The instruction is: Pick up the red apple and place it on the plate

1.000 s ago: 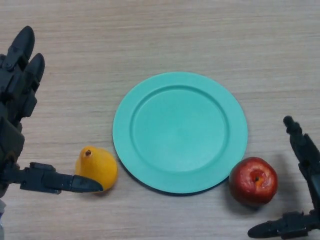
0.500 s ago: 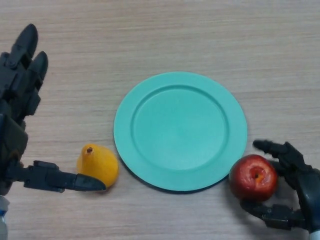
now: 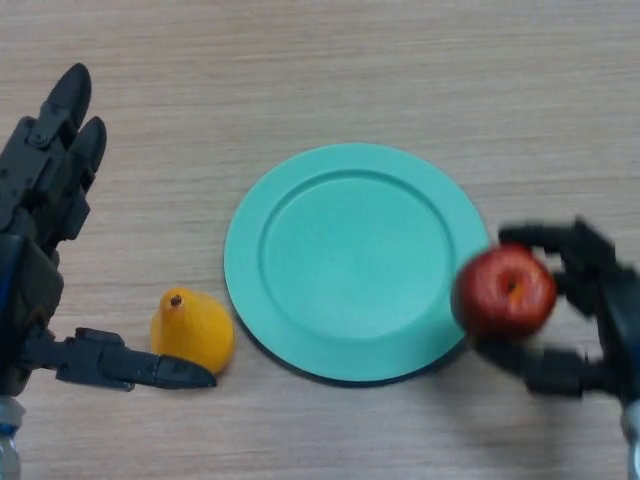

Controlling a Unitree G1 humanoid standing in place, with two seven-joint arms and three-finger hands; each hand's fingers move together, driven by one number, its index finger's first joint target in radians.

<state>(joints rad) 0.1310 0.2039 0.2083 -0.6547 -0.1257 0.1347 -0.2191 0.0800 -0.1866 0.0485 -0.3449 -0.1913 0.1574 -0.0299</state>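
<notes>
Looking from the left side, I see my left hand at the edge of the desk. Its fingers are straight and spread out, and it holds nothing. The thumb sticks out low across the desk, and its tip is just beside a yellow pear. I cannot tell if they touch. The pear sits on the desk with its little stem end up. It is near the left rim of the plate.

In the middle is the green plate. It is round and flat, and it has nothing resting on it.

On the right is my right hand. Its fingers and thumb are curled round the red apple. The fingers reach over the top of the apple, and the thumb comes in under it. The apple is in front of the plate's right rim, partly over the plate and partly over the desk. It looks lifted off the desk. The apple is round, shiny and dark red, with a small orange spot near its middle.
</notes>
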